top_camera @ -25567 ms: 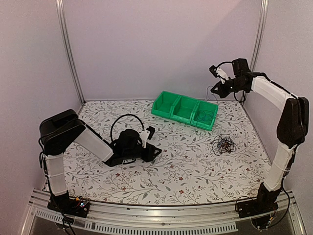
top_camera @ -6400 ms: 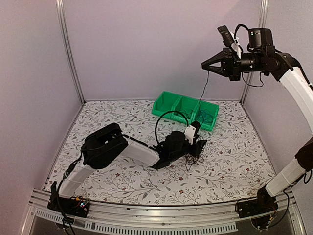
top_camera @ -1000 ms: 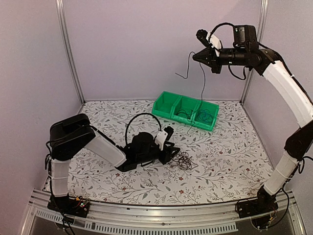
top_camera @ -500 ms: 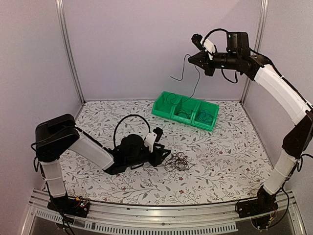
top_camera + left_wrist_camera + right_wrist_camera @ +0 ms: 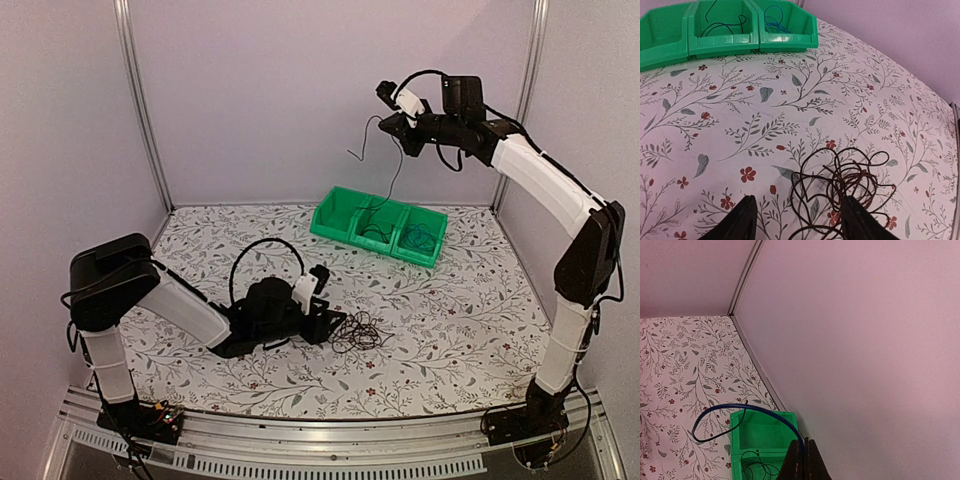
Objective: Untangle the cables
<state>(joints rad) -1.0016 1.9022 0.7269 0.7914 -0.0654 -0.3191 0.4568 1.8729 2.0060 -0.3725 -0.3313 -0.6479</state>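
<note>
Right gripper [image 5: 391, 122], high above the green bin [image 5: 335, 232], has its fingers pressed together on a thin blue cable [image 5: 740, 409]. One end of this cable curls free in the air and the other hangs down to the bin's middle compartment, while a teal cable [image 5: 420, 238] lies in the compartment at the right of the top view. Left gripper [image 5: 797, 200] sits low on the table [image 5: 450, 330] with jaws apart, the tangle [image 5: 840, 182] of dark brown and black cables lying just ahead of, and partly between, its fingers [image 5: 745, 222].
</note>
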